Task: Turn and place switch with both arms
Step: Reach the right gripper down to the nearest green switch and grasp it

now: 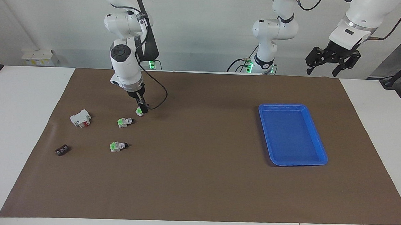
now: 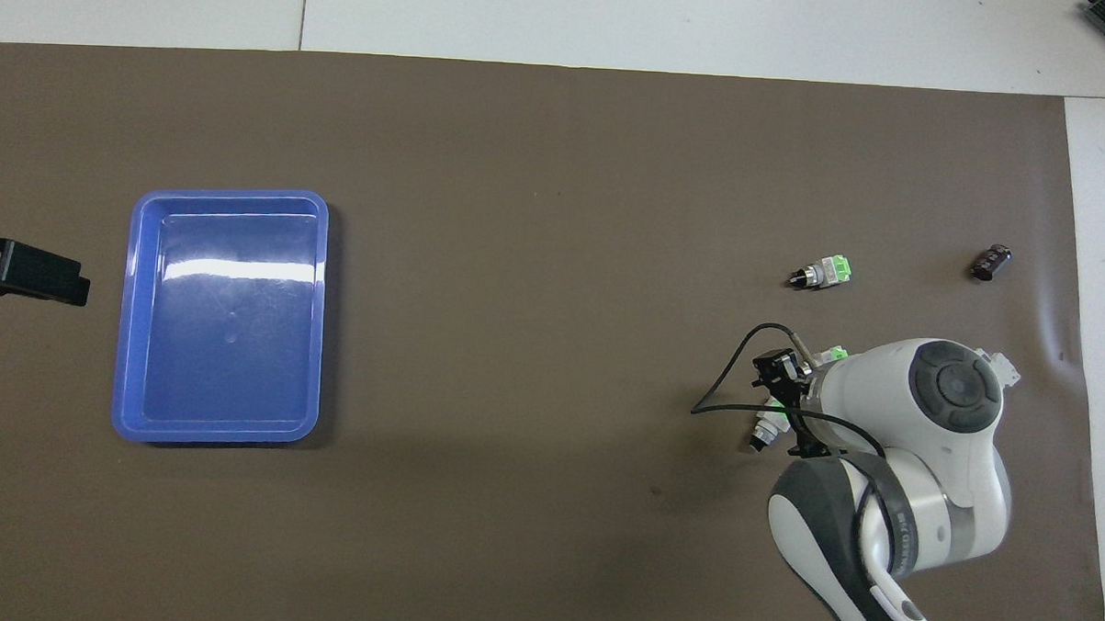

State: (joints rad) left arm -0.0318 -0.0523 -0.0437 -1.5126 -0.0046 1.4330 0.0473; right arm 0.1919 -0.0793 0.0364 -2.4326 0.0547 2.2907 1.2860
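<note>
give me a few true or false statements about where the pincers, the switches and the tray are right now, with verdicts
1. The right pincer is down at the switch nearest the robots. True.
2. The blue tray holds one switch. False: nothing lies in it; all three switches are on the brown mat.
3. The left pincer hangs in the air at its own end of the table, near the tray. True.
4. The white block with a red part lies in the tray. False: it lies on the mat at the right arm's end.
5. The small black piece lies farther from the robots than the white block. True.
</note>
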